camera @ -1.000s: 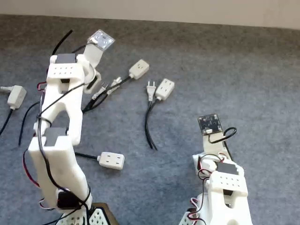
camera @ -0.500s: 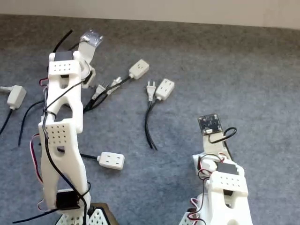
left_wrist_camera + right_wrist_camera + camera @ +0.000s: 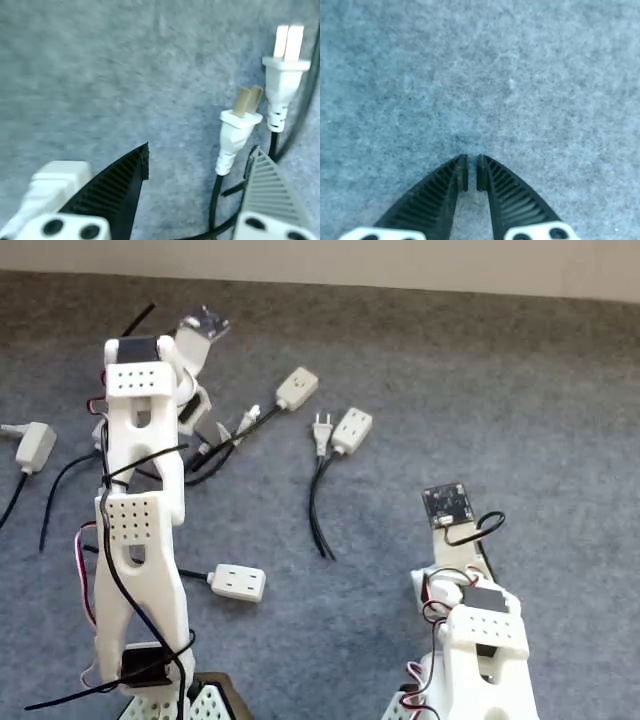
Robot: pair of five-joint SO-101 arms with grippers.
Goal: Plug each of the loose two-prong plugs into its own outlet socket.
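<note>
Two white two-prong plugs on black cords lie side by side on the grey carpet, one plug (image 3: 236,128) nearer and the other plug (image 3: 283,69) beyond it. My left gripper (image 3: 200,150) hovers open just short of them, the nearer plug closest to its grey finger (image 3: 270,185). From above, the left gripper (image 3: 196,416) sits beside those plugs (image 3: 246,419) at the far left. A third plug (image 3: 321,425) lies against a white socket (image 3: 352,428). My right gripper (image 3: 472,167) is shut over bare carpet, holding nothing; the right arm (image 3: 475,625) is at the near right.
More white sockets lie around: one socket (image 3: 297,387) beyond the plugs, one socket (image 3: 238,582) near the left arm's base, one socket (image 3: 35,445) at the left edge. Black cords (image 3: 318,510) trail across the middle. Open carpet lies to the right.
The left arm has straightened and swung its wrist a little left and back, settling the open gripper by the two plugs. The right arm has stayed still.
</note>
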